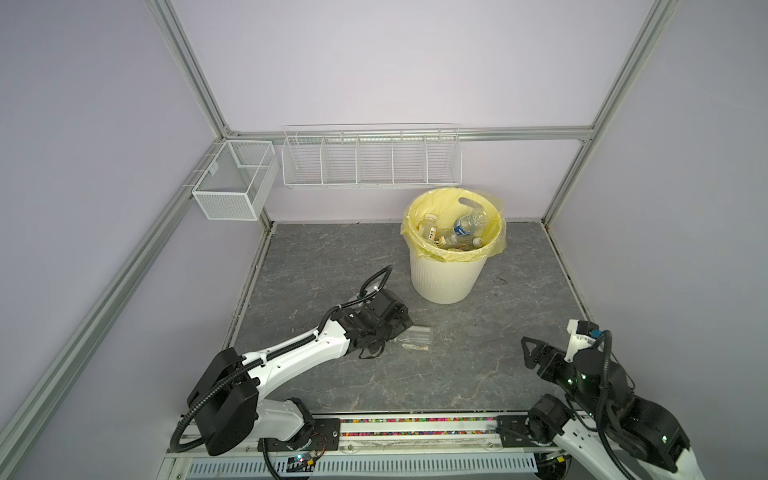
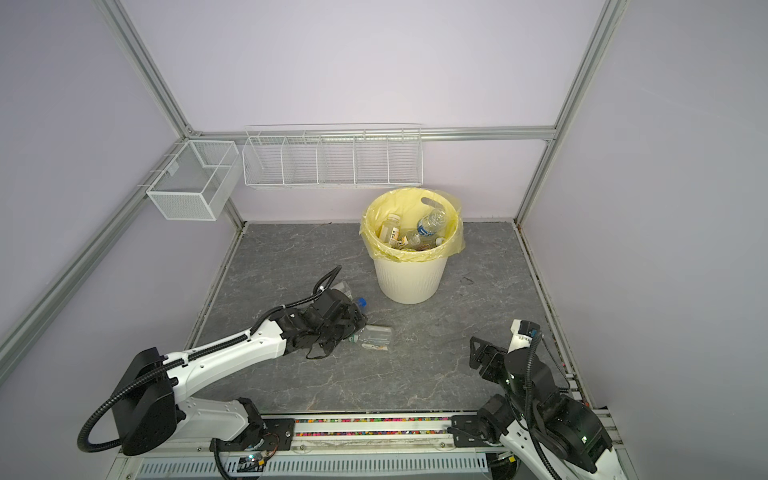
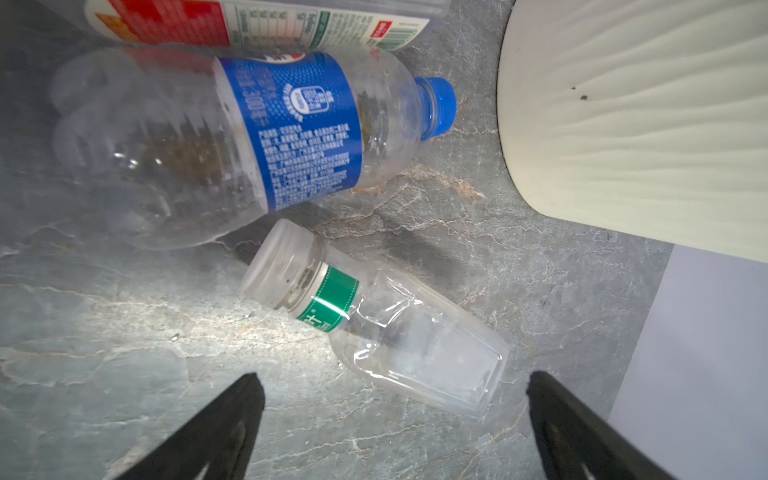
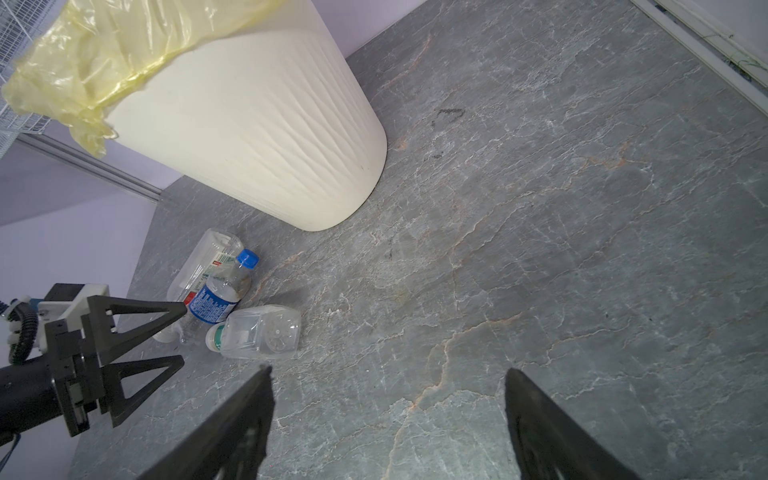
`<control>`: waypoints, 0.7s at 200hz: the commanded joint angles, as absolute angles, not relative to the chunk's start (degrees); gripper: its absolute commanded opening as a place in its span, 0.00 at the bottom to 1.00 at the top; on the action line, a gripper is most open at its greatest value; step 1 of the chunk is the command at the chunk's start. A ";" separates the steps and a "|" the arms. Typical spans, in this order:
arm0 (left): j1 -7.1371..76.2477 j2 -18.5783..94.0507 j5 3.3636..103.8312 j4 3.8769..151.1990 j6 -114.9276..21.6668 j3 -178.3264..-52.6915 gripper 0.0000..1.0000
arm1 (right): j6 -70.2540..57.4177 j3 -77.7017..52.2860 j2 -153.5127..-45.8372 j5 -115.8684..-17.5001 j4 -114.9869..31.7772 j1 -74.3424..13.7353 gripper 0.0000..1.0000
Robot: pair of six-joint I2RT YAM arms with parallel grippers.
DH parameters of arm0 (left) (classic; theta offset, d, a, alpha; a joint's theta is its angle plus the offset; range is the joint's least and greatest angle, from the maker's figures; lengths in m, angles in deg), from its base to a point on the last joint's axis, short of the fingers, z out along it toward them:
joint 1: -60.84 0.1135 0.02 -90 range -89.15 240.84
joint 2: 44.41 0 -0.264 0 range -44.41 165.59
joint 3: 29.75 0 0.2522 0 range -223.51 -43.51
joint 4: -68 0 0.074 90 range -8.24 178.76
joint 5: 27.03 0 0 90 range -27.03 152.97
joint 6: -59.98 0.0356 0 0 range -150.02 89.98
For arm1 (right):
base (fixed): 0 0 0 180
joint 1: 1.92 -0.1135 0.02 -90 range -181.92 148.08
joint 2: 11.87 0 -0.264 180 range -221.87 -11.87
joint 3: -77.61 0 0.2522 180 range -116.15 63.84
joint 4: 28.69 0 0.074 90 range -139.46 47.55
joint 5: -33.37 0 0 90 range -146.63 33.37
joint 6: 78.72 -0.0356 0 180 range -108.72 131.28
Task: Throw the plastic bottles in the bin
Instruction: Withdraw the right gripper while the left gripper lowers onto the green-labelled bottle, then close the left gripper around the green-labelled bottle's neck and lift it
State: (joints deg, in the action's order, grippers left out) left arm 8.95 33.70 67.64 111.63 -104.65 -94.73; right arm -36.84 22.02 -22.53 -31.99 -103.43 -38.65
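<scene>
While the empty left hand (image 3: 395, 376) hovers wide open, green-banded bottle (image 3: 415, 345) lies just ahead; likely next: lower, close.

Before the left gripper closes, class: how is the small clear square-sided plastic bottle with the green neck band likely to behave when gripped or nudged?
The square-sided bottle looks empty, so probably light and easily knocked away. Its thin clear walls may dent if the open left gripper squeezes. Lying on a flat side, it should slide rather than roll.

Left hand (image 4: 183, 334) reaches forward, spread wide; right hand (image 4: 388, 370) hangs back, also spread.
</scene>
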 commanded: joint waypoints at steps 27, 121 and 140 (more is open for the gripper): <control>7.91 37.46 67.73 111.37 -109.66 -96.20 0.99 | -38.46 22.96 -21.28 -31.06 -104.68 -38.42 0.88; 6.97 46.81 65.40 106.71 -109.83 -100.05 0.99 | -38.75 22.89 -20.76 -30.33 -105.42 -38.46 0.88; 6.88 49.36 64.54 105.32 -110.00 -99.95 0.99 | -38.96 22.95 -20.20 -30.14 -105.61 -38.47 0.88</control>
